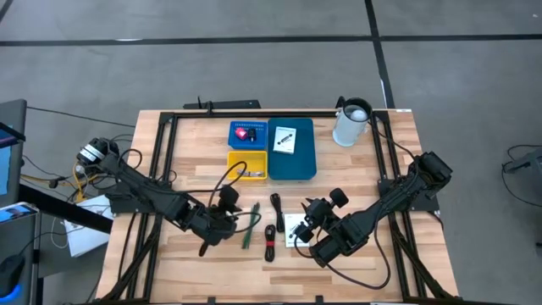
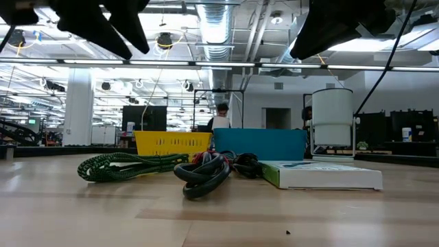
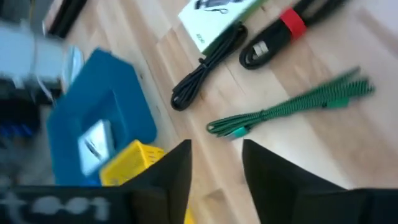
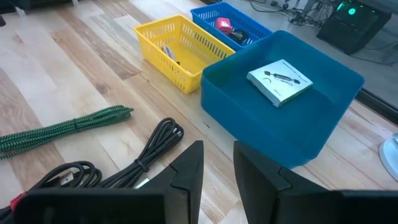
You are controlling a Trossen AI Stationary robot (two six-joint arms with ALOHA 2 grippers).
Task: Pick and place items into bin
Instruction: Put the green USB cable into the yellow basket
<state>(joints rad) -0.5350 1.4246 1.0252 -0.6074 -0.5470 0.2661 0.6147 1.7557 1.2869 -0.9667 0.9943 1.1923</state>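
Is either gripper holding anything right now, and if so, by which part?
Nothing is held. The left gripper and right gripper both show an empty gap between their fingers, above the table.

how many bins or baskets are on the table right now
3, grouped at the table's far middle: a small blue basket, a yellow basket just in front of it, and a large blue bin to their right holding a white packet. None seems hidden.
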